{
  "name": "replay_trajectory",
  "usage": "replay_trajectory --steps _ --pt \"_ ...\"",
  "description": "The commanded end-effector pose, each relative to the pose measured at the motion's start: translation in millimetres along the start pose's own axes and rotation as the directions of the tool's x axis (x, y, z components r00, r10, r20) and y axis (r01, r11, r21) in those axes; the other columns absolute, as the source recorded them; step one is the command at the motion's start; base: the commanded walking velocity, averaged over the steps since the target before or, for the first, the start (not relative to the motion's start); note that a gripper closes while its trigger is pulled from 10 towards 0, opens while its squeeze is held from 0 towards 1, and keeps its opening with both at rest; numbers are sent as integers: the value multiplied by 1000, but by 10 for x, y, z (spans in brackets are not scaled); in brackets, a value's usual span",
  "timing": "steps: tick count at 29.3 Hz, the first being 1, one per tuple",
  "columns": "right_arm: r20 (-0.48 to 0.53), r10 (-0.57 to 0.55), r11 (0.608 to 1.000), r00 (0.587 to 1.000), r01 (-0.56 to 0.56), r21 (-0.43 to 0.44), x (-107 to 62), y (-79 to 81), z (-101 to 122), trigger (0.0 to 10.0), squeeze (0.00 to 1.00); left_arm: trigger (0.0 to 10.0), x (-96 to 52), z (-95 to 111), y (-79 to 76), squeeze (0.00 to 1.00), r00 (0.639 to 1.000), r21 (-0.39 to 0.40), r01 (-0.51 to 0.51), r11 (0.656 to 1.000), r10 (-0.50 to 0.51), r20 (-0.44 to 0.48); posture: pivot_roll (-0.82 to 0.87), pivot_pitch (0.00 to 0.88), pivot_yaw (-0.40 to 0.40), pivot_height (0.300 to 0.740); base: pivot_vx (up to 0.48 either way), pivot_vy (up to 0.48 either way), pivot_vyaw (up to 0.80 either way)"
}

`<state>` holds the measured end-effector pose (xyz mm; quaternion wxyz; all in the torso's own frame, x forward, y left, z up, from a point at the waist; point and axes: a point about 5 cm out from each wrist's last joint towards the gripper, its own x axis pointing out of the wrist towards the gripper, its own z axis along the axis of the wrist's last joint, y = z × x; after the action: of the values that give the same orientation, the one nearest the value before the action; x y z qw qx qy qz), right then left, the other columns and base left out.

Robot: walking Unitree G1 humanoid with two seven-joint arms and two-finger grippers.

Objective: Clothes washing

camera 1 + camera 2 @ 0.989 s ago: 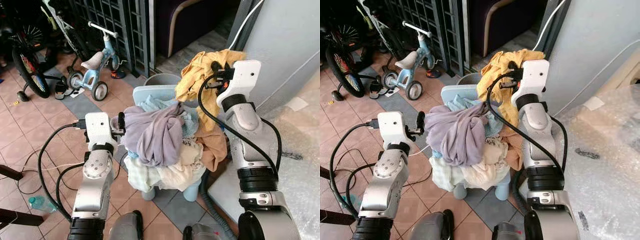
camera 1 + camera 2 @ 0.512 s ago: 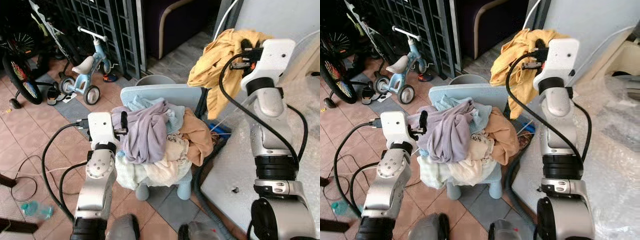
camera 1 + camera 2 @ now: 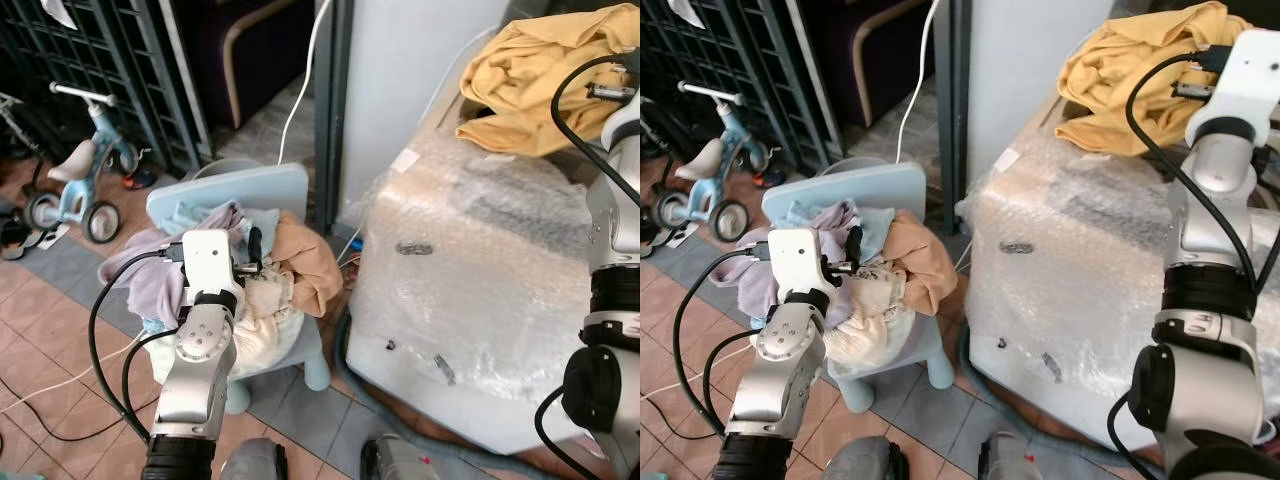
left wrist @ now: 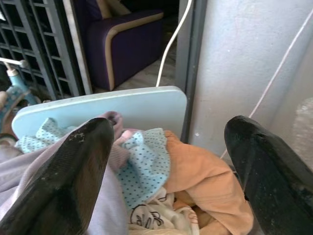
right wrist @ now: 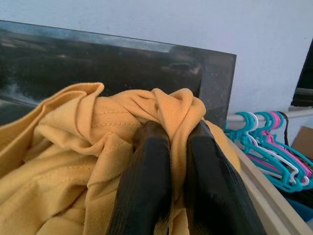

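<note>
Over the washer our right end effector pinches the yellow shirt; next, drop it in; left end effector gapes, empty.

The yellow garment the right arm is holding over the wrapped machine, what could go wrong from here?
1. The yellow garment is pinched only by a fold between the right gripper fingers; it might slip free.
2. Its hanging edge drapes on the bubble-wrapped machine and could snag or drag on the wrap.
3. The left gripper, fingers open, hangs close above the clothes pile heaped on the small blue chair; a nudge could tip clothes onto the floor.
</note>
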<state>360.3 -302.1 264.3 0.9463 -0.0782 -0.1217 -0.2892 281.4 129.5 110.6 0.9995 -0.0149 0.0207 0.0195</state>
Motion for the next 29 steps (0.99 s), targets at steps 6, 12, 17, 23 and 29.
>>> replay_trajectory --steps 6,12,17,23,29 --pt "-232 188 981 954 -171 94 -98 257 -377 10000 1000 10000 -14 -4 3 0 1000 -18 -12 1000 12 -3 -14 55 24 740 0 0 0" --pt "-202 283 958 938 -269 96 -161 392 -380 10000 1000 10000 -15 -10 16 0 1000 -22 -22 1000 22 -8 -14 58 24 740 0 0 0" --pt "10 411 897 911 -407 173 -238 544 -101 10000 1000 10000 -19 -13 19 0 1000 -22 -22 1000 22 -10 -13 59 24 740 0 0 0" --pt "139 579 780 803 -596 190 -606 823 7 10000 1000 10000 -28 -15 26 0 1000 -24 -19 1000 19 -12 -15 64 23 740 0 0 0" --pt "155 726 639 670 -740 209 -1350 1136 -175 10000 545 10000 -46 -25 60 0 998 -30 -50 998 49 -32 -12 76 27 740 0 0 0"
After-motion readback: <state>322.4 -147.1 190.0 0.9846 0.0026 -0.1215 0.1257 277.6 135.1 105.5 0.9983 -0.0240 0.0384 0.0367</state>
